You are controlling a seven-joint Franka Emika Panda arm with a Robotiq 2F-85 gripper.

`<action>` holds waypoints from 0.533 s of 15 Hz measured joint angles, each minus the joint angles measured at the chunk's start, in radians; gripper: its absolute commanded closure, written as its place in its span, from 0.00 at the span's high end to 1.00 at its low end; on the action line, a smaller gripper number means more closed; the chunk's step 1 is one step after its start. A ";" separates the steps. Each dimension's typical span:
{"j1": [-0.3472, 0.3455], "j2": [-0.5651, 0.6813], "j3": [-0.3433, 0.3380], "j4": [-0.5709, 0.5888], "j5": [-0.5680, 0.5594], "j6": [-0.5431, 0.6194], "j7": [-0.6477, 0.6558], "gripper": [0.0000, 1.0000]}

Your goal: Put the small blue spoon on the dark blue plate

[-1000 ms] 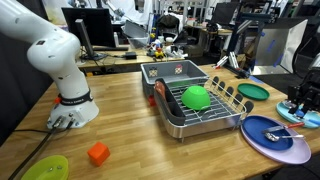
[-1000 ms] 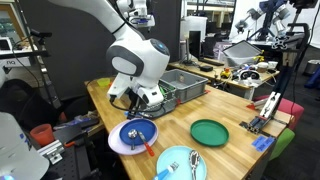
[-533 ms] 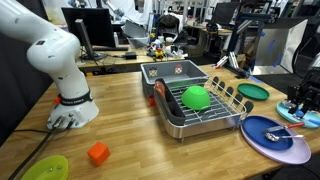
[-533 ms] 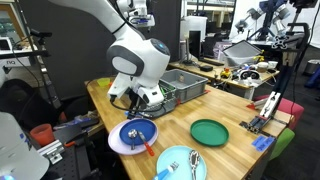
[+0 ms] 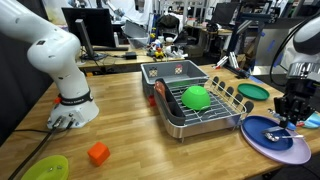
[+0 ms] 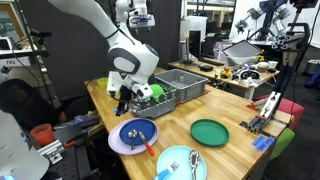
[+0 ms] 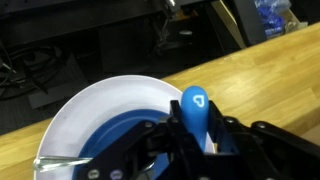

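Note:
In the wrist view my gripper [image 7: 196, 138] is shut on the small blue spoon [image 7: 194, 106], whose rounded end with a heart mark sticks out between the fingers. The dark blue plate [image 7: 108, 152] lies just below and left of the jaws, stacked on a larger pale lavender plate [image 7: 88, 106]. In both exterior views the gripper [image 5: 293, 104] [image 6: 125, 101] hangs a little above the dark blue plate [image 5: 266, 129] [image 6: 138, 131] near the table edge. I can just make out the spoon in those views.
An orange-handled utensil [image 6: 148, 148] lies across the plates. A green plate [image 6: 209, 131], a light blue plate with a whitish utensil [image 6: 180, 163], a dish rack with a green bowl [image 5: 197, 97], an orange block [image 5: 98, 153] and a lime plate [image 5: 45, 168] share the table.
The arm has shifted a little sideways over the stacked plates; the gripper was at the right edge of one exterior view before and now hangs above the dark blue plate.

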 measured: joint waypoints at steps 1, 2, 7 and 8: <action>0.005 0.019 0.008 0.003 -0.004 -0.015 -0.029 0.07; 0.006 0.040 0.015 0.009 -0.008 -0.032 -0.064 0.07; 0.008 0.186 0.040 0.092 -0.052 -0.080 -0.149 0.07; 0.010 0.218 0.046 0.117 -0.057 -0.081 -0.147 0.07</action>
